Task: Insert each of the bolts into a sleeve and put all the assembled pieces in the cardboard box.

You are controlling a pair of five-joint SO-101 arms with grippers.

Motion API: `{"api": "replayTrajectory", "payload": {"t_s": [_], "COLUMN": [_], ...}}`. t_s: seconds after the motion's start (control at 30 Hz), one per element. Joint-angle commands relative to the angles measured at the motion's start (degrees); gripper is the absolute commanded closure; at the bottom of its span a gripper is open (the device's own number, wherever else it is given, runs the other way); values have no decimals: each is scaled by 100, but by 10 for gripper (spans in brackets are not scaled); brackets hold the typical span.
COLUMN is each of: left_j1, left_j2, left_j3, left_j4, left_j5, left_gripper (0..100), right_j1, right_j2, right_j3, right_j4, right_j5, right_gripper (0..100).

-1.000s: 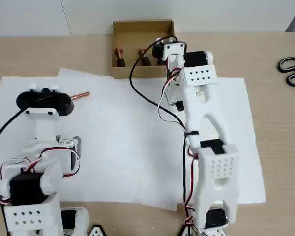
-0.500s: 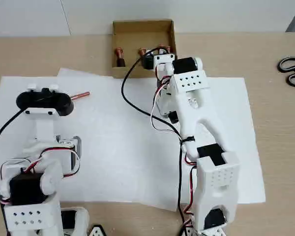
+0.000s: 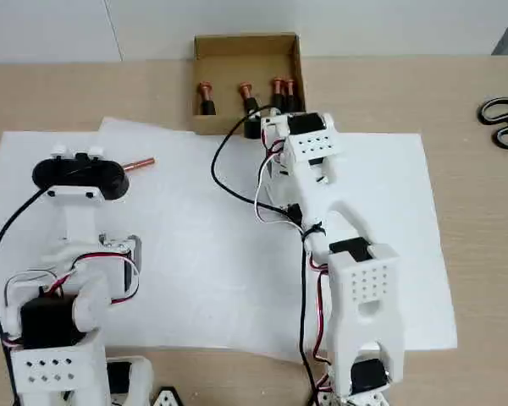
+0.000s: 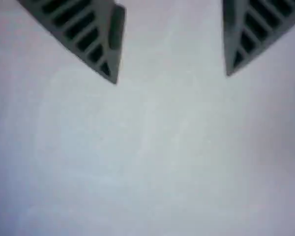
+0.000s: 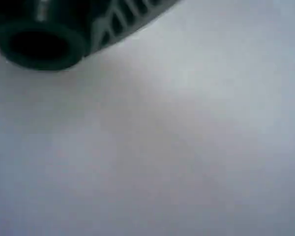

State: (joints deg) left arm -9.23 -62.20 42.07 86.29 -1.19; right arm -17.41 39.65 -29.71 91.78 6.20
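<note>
On the white paper (image 3: 195, 254) that covers the left and middle of the table (image 3: 457, 85), we find one loose bolt (image 3: 140, 164). It lies just to the right of the left arm's black camera housing (image 3: 78, 176). The left claw (image 4: 171, 71) hangs under that housing with its tips set well apart, and there is bare paper between them.

At the far edge of the table stands the cardboard box (image 3: 292, 51). The right claw (image 3: 267, 128) sits just on the near side of its near wall, over the far edge of the paper and outside the box. We cannot tell whether this claw is apart or together.

The high view gives us the layout of bolt, box and both arms. The left wrist view adds the gap in the left claw, which the housing covers from above. The right wrist view brings in a black round shape (image 5: 37, 46) with a dark hollow end, close over the paper, and we cannot say what it is.

The loose bolt is a slim copper-coloured rod, its slightly thicker end pointing right. Four assembled pieces (image 3: 247, 97) sit in a row across the near part of the box, each with a copper end towards the far side and a black sleeve towards the near side. The two on the right are just beside each other. Scissors (image 3: 504, 118) lie far off to the right.
</note>
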Motion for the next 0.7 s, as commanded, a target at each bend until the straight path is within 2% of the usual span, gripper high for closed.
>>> {"api": "replayTrajectory", "payload": {"t_s": [0.0,0.13,0.67], "left_j1": [-9,0,0], "left_j2": [-35,-35,-35], "left_j3": [-22,-31,-40], "left_j4": [-132,-132,-123], "left_j5": [26,26,26], "left_gripper": [866,866,866], "right_j1": [-31,-31,-31], "right_j2": [31,-13,-532], "right_j3": [-44,-44,-9], "right_j4": [48,259,426], "right_j5": [-35,-18,44], "right_gripper": [868,786,812]}}
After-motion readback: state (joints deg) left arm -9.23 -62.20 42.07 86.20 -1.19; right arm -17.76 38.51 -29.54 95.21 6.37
